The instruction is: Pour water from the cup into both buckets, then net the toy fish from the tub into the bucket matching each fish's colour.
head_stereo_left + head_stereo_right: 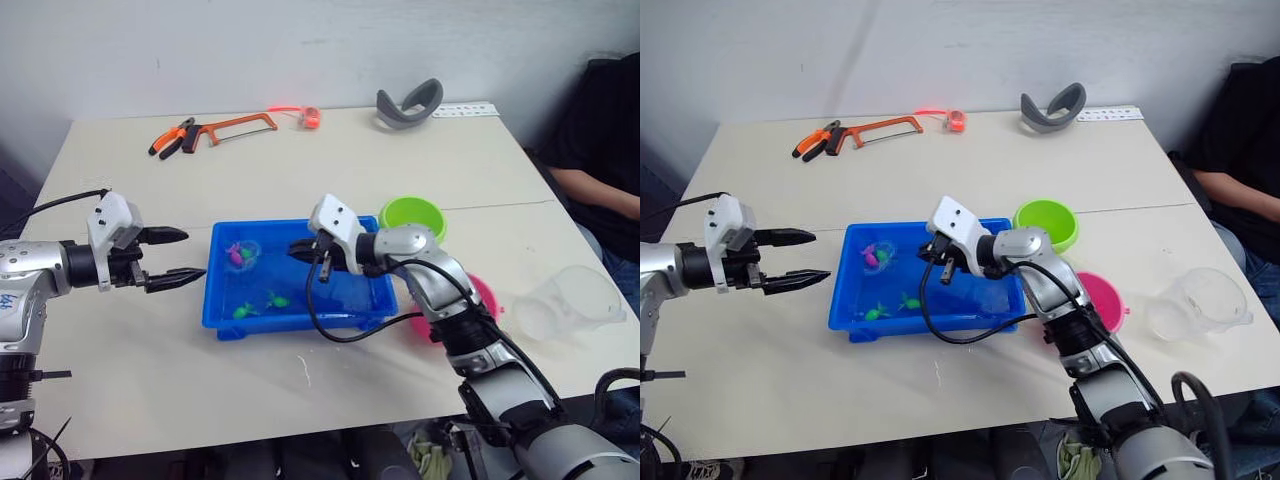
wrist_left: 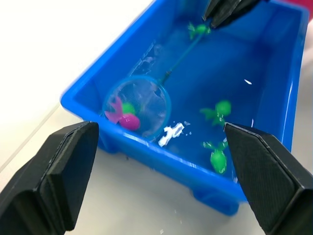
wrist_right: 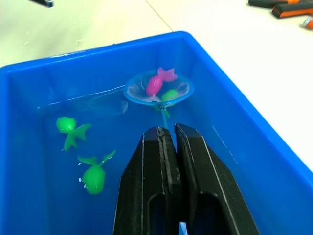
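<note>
The blue tub (image 1: 222, 300) holds water in the middle of the table. My right gripper (image 3: 170, 131) is over it, shut on the thin handle of the net (image 3: 182, 87). The net's light blue hoop lies in the water at the tub's far left end, with a pink fish (image 3: 157, 82) and a green fish (image 3: 169, 95) inside it. Other green fish (image 3: 94, 176) float loose nearby. My left gripper (image 1: 195, 254) hangs open just left of the tub, holding nothing. The green bucket (image 1: 412, 215) stands behind the tub's right end. The pink bucket (image 1: 1100, 300) sits partly behind my right arm. The clear cup (image 1: 570, 300) lies at the right.
A hacksaw (image 1: 240, 126) and orange-handled pliers (image 1: 170, 138) lie at the back of the table, with a small orange item (image 1: 310, 116) and a grey curved piece (image 1: 408, 105). A person in dark clothes (image 1: 600, 150) sits beyond the table's right edge.
</note>
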{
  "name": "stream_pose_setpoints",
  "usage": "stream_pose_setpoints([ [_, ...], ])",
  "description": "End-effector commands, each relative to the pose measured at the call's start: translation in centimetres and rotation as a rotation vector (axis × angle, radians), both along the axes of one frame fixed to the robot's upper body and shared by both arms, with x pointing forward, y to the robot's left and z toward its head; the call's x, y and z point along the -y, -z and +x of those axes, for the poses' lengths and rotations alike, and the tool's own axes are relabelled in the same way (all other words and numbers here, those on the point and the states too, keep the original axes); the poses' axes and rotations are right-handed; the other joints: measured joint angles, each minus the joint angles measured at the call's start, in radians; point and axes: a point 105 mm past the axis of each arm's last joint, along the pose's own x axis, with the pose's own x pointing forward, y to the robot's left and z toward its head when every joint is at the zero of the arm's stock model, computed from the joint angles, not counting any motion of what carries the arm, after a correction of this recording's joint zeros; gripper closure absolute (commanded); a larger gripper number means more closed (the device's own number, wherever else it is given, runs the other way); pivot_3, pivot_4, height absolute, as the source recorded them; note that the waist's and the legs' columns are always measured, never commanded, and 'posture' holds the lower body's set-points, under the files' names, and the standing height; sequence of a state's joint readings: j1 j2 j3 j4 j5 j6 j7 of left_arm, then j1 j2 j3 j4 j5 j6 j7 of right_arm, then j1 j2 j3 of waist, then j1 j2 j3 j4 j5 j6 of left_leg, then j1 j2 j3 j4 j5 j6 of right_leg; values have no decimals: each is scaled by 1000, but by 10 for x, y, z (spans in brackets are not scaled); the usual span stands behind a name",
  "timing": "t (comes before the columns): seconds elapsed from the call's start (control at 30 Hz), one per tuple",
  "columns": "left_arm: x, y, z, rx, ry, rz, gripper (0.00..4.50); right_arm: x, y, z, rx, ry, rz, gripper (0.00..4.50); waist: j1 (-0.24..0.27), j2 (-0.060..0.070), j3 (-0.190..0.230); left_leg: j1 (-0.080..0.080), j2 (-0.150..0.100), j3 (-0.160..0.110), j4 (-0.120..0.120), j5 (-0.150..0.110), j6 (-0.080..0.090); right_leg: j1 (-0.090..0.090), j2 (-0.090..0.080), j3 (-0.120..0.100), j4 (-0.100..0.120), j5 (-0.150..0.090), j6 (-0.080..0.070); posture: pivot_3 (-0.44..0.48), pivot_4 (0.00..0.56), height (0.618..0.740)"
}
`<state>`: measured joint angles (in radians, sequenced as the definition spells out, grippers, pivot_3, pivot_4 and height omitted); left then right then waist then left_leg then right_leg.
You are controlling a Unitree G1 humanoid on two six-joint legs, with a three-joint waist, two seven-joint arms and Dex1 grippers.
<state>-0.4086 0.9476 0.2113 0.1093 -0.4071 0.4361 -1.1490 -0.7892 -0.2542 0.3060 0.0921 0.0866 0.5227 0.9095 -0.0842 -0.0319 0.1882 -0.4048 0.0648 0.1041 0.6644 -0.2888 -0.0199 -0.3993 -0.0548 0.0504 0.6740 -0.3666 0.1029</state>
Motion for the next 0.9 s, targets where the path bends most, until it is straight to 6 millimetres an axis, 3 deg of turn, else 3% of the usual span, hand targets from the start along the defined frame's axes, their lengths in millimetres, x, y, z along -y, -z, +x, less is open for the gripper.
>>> stream_pose_setpoints([
  [0.03,14,-16,3,32,50,-53,52,12,-21,-12,68,-26,76,4500,1,0,0,0,0,0,0,0,0,0,0,0,0,0,0,0,150,740],
  [0.2,34,-18,0,11,154,-61,52,41,-23,-30,94,-21,101,4500,5,0,0,0,0,0,0,0,0,0,0,0,-1,0,0,0,150,740],
  [0.4,71,-23,-2,-4,346,-58,52,90,-34,-60,113,69,117,4500,26,0,0,0,0,0,1,0,0,1,1,0,-2,0,0,0,150,740],
  [0.43,75,-24,-1,-2,364,-62,52,95,-35,-64,114,81,117,4500,26,0,0,0,0,0,1,0,0,1,7,0,-6,0,0,0,150,740],
  [0.77,130,-18,8,-1,609,-101,52,145,-49,-115,124,263,92,4500,41,1,0,1,1,2,2,0,0,1,11,6,-5,0,1,0,150,740],
  [0.9,152,-15,9,16,682,-142,52,176,-50,-137,124,406,86,4500,55,1,0,1,0,1,2,0,0,1,12,6,-6,0,1,0,150,740],
])
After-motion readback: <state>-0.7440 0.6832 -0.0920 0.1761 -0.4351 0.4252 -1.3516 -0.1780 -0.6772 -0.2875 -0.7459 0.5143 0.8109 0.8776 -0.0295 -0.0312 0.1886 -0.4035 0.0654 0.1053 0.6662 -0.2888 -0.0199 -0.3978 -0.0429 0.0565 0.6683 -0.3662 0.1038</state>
